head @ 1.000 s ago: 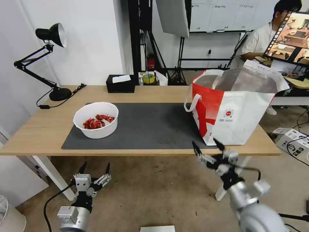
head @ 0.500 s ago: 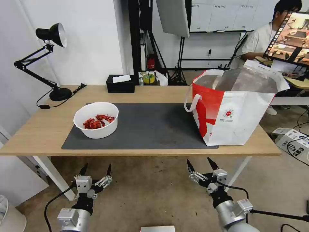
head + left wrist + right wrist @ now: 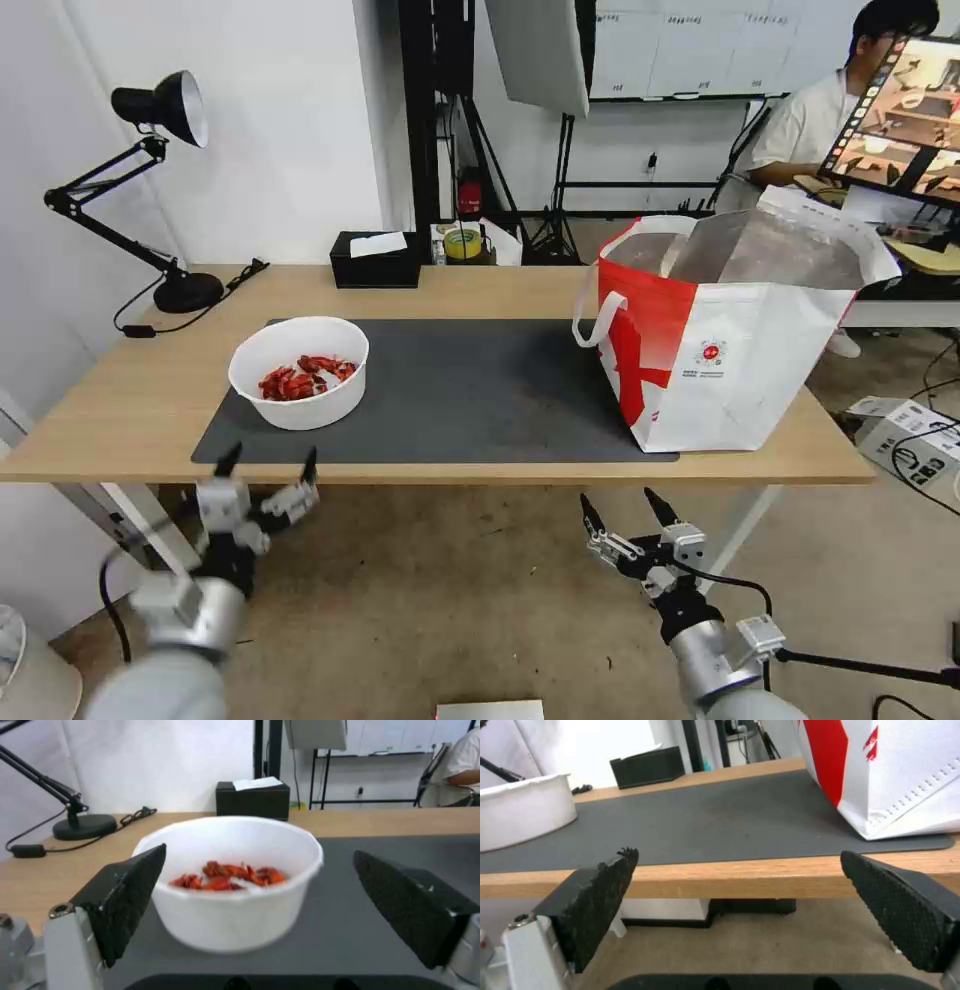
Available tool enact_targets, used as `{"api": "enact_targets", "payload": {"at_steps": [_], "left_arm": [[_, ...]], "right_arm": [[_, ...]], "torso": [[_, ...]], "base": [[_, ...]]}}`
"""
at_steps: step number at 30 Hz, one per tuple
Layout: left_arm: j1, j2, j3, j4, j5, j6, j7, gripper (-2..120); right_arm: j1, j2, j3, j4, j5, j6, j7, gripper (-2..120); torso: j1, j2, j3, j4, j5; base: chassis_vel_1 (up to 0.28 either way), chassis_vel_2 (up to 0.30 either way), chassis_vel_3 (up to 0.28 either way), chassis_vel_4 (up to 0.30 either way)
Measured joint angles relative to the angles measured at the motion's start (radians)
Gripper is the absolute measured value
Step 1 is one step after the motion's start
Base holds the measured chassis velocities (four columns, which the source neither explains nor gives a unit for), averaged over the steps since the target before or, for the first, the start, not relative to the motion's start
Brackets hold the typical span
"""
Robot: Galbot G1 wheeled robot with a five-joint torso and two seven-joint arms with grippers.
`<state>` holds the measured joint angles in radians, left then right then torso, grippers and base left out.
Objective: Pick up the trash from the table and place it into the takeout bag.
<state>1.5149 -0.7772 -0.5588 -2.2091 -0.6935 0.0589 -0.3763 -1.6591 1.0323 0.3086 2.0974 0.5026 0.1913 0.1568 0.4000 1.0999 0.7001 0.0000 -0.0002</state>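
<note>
My left gripper (image 3: 268, 472) has risen, spread wide, to the light-wood tabletop (image 3: 120, 400) edge facing the white bowl of red shells (image 3: 298, 372), probably lining up a grasp, while the right gripper (image 3: 621, 512) waits open below.

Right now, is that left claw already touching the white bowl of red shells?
Apart. In the head view the left gripper hangs open at the table's front edge, with bare mat between it and the white bowl.

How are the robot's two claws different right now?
The left tool is raised to the near edge of the light-wood table, facing the white bowl of red shells. The right tool hangs lower, below the tabletop. Both are open and hold nothing.
</note>
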Motion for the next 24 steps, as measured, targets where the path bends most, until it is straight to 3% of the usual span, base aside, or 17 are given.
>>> {"api": "enact_targets", "payload": {"at_steps": [6,9,18,23,24], "left_arm": [[-0.189,0.117,0.057,0.075,-0.170,0.061,-0.020,100],[-0.289,0.180,0.091,0.169,-0.268,0.088,-0.014,100],[-0.377,0.256,0.103,0.310,-0.396,0.157,0.067,100],[-0.489,0.284,0.142,0.383,-0.566,0.319,0.105,100],[-0.489,0.284,0.142,0.383,-0.566,0.319,0.105,100]], "right_arm": [[0.001,0.000,0.000,0.000,0.001,-0.001,0.000,100],[0.001,0.000,0.000,0.000,0.001,-0.001,0.000,100],[0.001,-0.001,0.000,0.001,0.002,-0.001,0.000,100],[0.001,-0.001,0.000,0.001,0.002,-0.002,0.000,100],[0.001,-0.001,0.000,0.001,0.002,-0.002,0.000,100]], "torso": [[0.000,0.000,0.000,-0.0002,0.0001],[0.000,0.000,0.000,-0.0003,0.0002],[0.000,0.000,0.000,0.0002,-0.0003],[0.000,0.000,0.000,0.0001,0.0000],[0.000,0.000,0.000,0.0001,0.0000]], "base": [[0.000,0.000,0.000,0.000],[0.000,0.000,0.000,0.000],[0.000,0.000,0.000,0.000],[0.000,0.000,0.000,0.000],[0.000,0.000,0.000,0.000]]}}
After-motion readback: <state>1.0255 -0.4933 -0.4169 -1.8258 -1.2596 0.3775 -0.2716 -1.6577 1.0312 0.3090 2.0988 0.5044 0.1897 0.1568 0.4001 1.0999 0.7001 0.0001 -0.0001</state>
